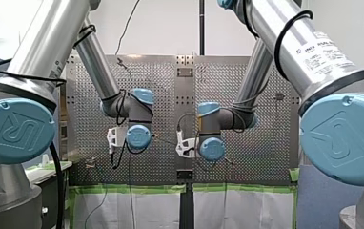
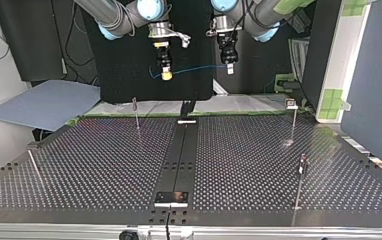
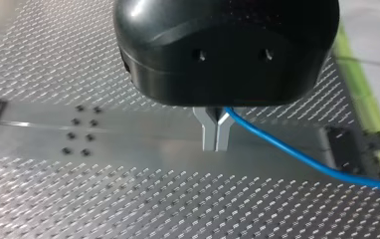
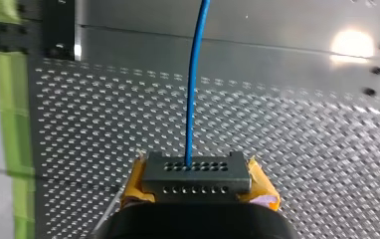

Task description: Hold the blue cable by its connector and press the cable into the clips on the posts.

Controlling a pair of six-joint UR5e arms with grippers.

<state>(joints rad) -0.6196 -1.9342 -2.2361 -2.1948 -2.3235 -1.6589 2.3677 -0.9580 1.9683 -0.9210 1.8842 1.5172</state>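
One blue cable [image 2: 194, 70] is held in the air above the table's [image 2: 104, 165] far edge, its length running left to right in the top view. My right gripper [image 2: 166, 75] is clamped on its connector [image 4: 196, 177], and my left gripper [image 2: 230, 67] is pinched shut on the cable itself. Four posts stand below and nearer: far left post [image 2: 136, 114], near left post, far right post [image 2: 293, 120] and near right post [image 2: 302, 172]. The far left post is closest to my right gripper.

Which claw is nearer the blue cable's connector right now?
Right. My right claw is shut on the connector; my left claw pinches the blue cable farther along, apart from it.
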